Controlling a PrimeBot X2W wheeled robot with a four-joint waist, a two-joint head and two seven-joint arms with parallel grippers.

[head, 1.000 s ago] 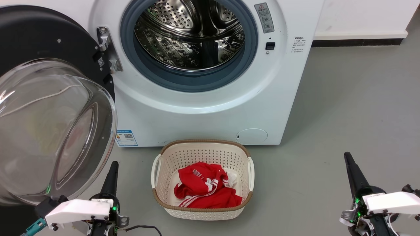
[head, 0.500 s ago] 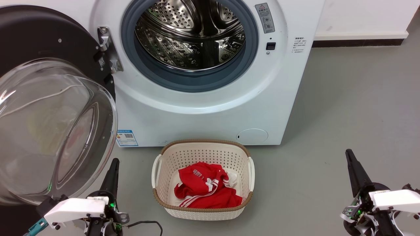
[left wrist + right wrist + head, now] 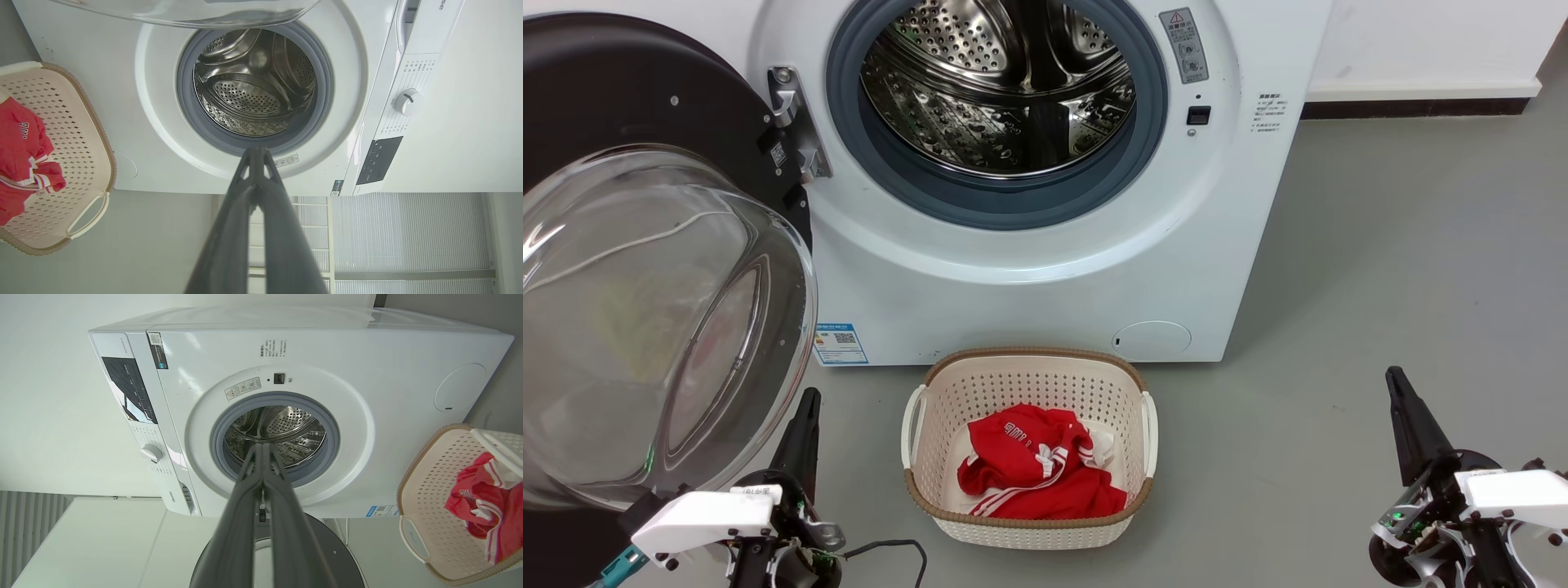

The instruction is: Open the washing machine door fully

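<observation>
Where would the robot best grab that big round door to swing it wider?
Probably the door's thin black rim, away from the hinge, coming edge-on with the left hand. The bulging glass bowl looks too wide and smooth for two slim fingers.

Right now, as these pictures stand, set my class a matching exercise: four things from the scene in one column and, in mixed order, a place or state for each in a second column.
Column A
1. washing machine door
2. basket
3. red garment
4. left gripper

Column B
a. shut, holding nothing
b. lying inside the basket
c. swung wide open, on the robot's left
d. standing on the floor in front of the washing machine

Pairs: 1-c; 2-d; 3-b; 4-a
</observation>
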